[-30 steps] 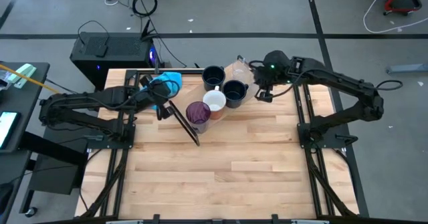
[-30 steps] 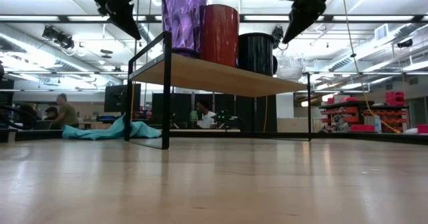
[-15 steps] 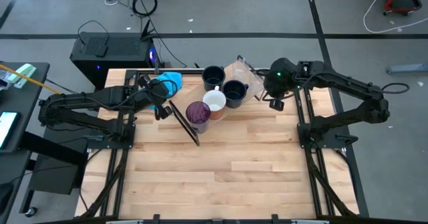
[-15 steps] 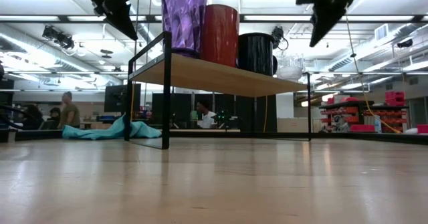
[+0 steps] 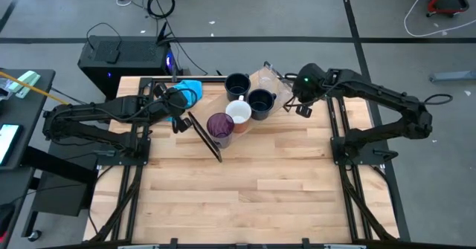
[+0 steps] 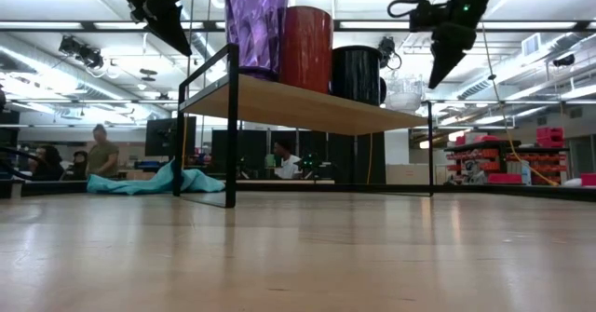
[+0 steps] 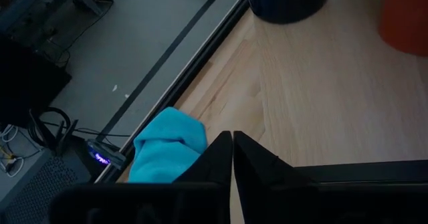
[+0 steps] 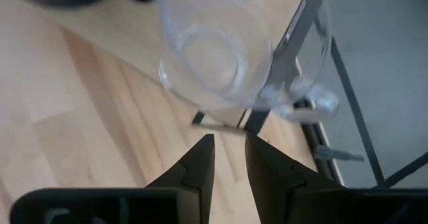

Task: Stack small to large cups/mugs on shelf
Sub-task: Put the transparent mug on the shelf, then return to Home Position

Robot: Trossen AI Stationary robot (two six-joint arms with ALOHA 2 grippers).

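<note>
The shelf [image 6: 307,107] stands at the table's far middle on black frame ends. On its board stand a purple tumbler [image 5: 220,126], a mug [image 5: 239,113] that is white inside and red outside, two dark navy mugs [image 5: 261,102] [image 5: 236,84] and clear cups [image 5: 266,78]. My right gripper [image 8: 229,144] hangs above and to the right of the clear cups [image 8: 221,50]. It points steeply down, open by a narrow gap, with nothing between its fingers. My left gripper [image 7: 232,140] is shut and holds nothing. It hovers over the shelf's left end, beside the tumbler.
A bright blue cloth [image 5: 187,89] lies on the table at the far left, under my left arm. A black box [image 5: 123,56] stands on the floor beyond the far edge. The table's near half [image 5: 245,197] is bare planks. People show in the room beyond.
My right gripper has shifted a little toward the table's right edge and come down beside the clear cups. Its wrist has rolled and it has tipped more steeply downward. The cups and mugs stand as before.
</note>
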